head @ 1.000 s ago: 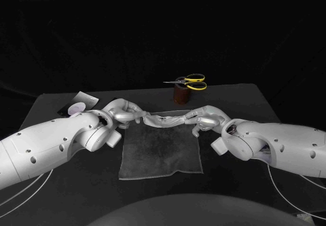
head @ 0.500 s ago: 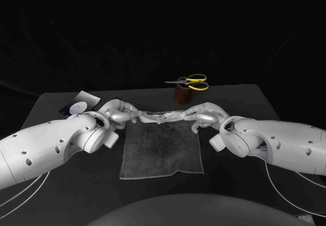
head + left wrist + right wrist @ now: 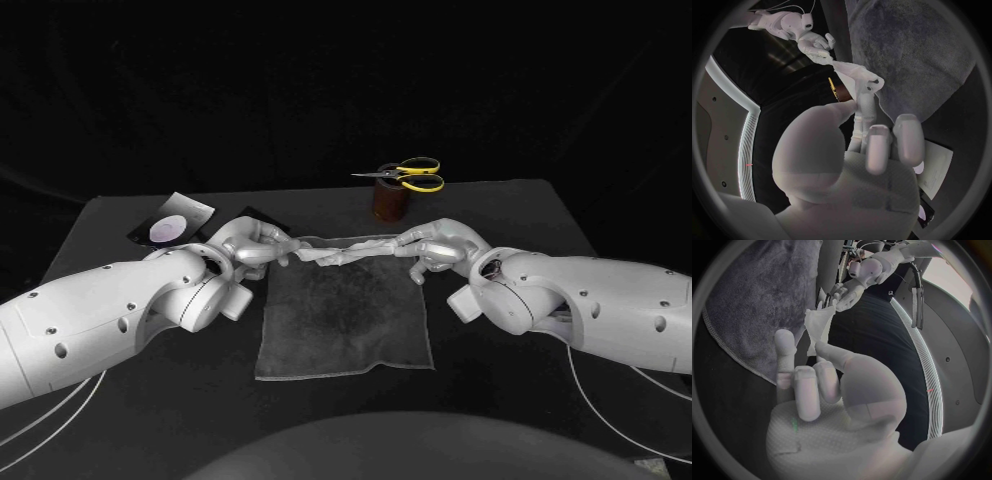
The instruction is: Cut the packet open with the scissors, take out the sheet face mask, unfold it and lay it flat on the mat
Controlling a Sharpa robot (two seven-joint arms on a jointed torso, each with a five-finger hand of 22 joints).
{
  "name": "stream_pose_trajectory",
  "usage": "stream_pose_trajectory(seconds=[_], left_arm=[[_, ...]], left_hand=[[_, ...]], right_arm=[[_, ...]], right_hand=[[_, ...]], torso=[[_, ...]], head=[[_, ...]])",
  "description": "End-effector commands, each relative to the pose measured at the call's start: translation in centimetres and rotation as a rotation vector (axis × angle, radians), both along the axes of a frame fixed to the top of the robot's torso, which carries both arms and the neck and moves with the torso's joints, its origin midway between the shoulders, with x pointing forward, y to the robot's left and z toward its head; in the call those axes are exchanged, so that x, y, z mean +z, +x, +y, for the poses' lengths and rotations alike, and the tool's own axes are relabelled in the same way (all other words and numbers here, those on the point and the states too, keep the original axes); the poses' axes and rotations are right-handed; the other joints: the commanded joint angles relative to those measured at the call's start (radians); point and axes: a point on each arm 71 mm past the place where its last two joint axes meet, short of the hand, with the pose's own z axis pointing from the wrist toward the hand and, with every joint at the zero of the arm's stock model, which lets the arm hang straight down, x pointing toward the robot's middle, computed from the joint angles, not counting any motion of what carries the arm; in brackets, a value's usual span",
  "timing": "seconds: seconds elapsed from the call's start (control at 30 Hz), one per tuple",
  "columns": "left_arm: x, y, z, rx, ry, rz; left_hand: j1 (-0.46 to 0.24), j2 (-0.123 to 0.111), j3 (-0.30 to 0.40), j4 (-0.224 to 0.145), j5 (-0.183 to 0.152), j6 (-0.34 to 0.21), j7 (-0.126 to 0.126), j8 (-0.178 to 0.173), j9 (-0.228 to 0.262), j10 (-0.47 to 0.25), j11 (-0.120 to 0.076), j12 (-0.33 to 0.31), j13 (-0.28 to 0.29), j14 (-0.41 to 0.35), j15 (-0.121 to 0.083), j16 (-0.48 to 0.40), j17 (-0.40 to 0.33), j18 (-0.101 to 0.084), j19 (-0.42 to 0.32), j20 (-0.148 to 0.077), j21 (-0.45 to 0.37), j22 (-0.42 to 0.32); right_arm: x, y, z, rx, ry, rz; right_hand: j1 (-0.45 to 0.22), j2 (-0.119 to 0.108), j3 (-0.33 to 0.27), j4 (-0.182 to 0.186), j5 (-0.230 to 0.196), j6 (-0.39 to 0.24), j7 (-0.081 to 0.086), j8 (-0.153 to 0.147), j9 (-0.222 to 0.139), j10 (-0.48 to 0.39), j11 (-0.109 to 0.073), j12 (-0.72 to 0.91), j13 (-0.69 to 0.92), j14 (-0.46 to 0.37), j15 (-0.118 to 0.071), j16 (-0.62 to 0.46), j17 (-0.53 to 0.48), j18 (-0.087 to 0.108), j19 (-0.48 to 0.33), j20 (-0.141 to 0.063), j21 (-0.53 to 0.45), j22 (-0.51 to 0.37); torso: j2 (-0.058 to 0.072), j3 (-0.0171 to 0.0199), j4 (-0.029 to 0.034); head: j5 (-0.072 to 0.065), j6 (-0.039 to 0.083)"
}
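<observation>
I see my left hand (image 3: 257,248) and right hand (image 3: 440,245) each pinching an end of the bunched sheet face mask (image 3: 346,250), stretched over the far edge of the mat (image 3: 346,320), seemingly part-folded, scissors (image 3: 404,174) farther back

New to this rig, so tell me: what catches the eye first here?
The white mask, stretched crumpled between the left hand and right hand above the far edge of the grey mat. Behind it, yellow scissors rest on a brown holder.
</observation>
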Motion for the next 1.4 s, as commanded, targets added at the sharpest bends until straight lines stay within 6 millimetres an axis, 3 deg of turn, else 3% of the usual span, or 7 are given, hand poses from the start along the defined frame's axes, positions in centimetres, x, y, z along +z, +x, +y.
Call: stream_pose_trajectory(seconds=[0.03,1.03,1.4], left_arm=[[0.0,-0.2,-0.2,0.008,-0.005,0.002],[-0.4,-1.0,-0.5,-0.001,-0.074,0.087],[0.4,-1.0,-2.0,-0.026,-0.298,0.050]], left_hand=[[0.003,0.011,0.056,-0.052,0.003,-0.001,-0.006,0.005,0.096,0.023,-0.014,0.005,0.001,0.094,-0.006,0.005,0.231,-0.017,0.005,-0.001,0.006,-0.001],[-0.008,0.002,0.064,-0.054,0.004,-0.001,-0.008,0.007,0.101,0.026,-0.015,0.004,0.002,0.094,-0.008,0.005,0.231,-0.016,0.004,-0.002,0.004,-0.005],[-0.010,-0.002,0.069,-0.057,0.004,-0.005,-0.008,0.006,0.103,0.024,-0.015,0.002,0.002,0.090,-0.008,0.000,0.218,-0.017,0.007,-0.003,0.006,-0.001]], right_arm=[[0.0,-0.1,0.1,0.008,-0.012,0.003],[-0.4,-0.1,0.1,0.017,-0.041,0.027],[-0.8,0.0,0.3,0.043,-0.128,0.038]], right_hand=[[0.002,-0.002,0.004,0.000,0.005,0.005,0.000,0.084,0.127,0.006,0.001,-0.001,0.066,0.047,-0.007,0.004,0.119,0.020,0.007,0.000,0.003,0.033],[0.001,-0.003,0.006,0.000,0.005,0.005,0.000,0.085,0.128,0.005,0.001,-0.003,0.063,0.046,-0.008,0.003,0.117,0.020,0.007,-0.001,0.002,0.033],[0.000,-0.003,0.008,0.001,0.005,0.004,0.000,0.085,0.129,0.002,0.001,-0.008,0.059,0.042,-0.008,0.000,0.106,0.022,0.002,-0.001,-0.010,0.030]], torso=[[-0.001,0.0005,-0.0002],[0.001,-0.0002,-0.0004],[0.000,-0.0008,-0.0002]], head=[[0.001,0.000],[-0.001,0.000],[-0.005,0.000]])
